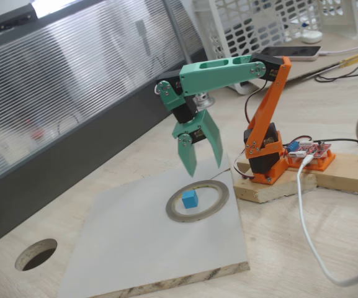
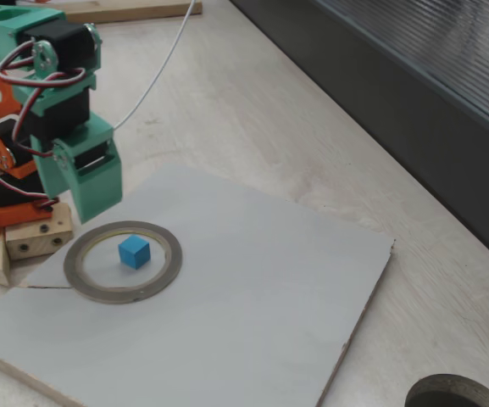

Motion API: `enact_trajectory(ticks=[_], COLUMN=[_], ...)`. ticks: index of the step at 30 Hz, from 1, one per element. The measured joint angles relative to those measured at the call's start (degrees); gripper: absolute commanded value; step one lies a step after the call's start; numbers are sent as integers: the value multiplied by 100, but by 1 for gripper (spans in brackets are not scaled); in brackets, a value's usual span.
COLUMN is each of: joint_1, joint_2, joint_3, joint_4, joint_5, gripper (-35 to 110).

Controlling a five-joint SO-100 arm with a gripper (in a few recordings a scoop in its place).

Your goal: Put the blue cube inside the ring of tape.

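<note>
The blue cube (image 1: 190,198) (image 2: 133,252) sits flat inside the ring of tape (image 1: 219,202) (image 2: 169,267), clear of its inner rim. The ring lies on a pale board (image 1: 135,248) (image 2: 261,305) on the table (image 1: 327,248), near the board's edge closest to the arm's base. The gripper (image 1: 202,167) hangs above the ring, fingers partly open, holding nothing.

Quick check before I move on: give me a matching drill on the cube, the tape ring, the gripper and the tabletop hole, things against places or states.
Things:
1. blue cube
2. ring of tape
3. gripper
4. round hole

Places or states:
A. open, above the ring
B. cut in the wooden tabletop, off the board
C. inside the ring
D. flat on the grey board

Pairs: 1-C, 2-D, 3-A, 4-B
</note>
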Motion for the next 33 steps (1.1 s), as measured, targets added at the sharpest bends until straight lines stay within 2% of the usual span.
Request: enact_trajectory(ticks=[4, 19, 22, 29, 33], joint_1=[193, 202, 176, 185, 185], joint_2=[9, 9, 9, 9, 9], joint_3=[0, 0, -18, -18, -18], joint_4=[308, 334, 334, 334, 334], joint_5=[0, 0, 0, 0, 0], gripper=[46, 45, 37, 0, 0])
